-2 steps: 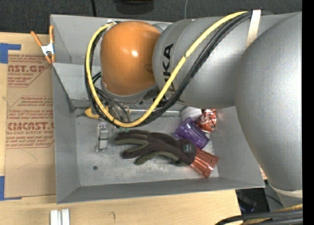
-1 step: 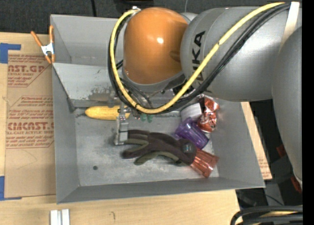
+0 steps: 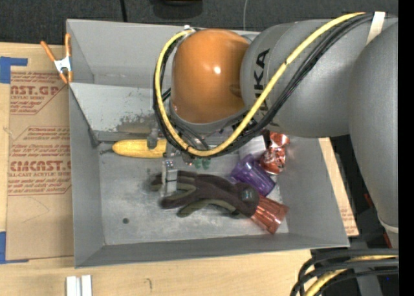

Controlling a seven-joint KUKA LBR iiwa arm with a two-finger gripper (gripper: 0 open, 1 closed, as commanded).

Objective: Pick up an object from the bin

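Note:
My gripper (image 3: 170, 179) reaches down from under the orange wrist cover into the middle of the bin. One metal fingertip rests at the left end of a dark brown glove (image 3: 207, 194) that lies across the bin floor. A yellow banana-shaped thing (image 3: 138, 149) lies just up and left of the fingertip, near the bin's left slope. The rest of the gripper is hidden under the cover.
Right of the glove lie a purple translucent piece (image 3: 251, 174), a copper-red cylinder (image 3: 268, 214) and a red-and-white crumpled wrapper (image 3: 277, 151). The arm and its yellow and black cables cover the bin's upper right. Bare bin floor shows at the lower left.

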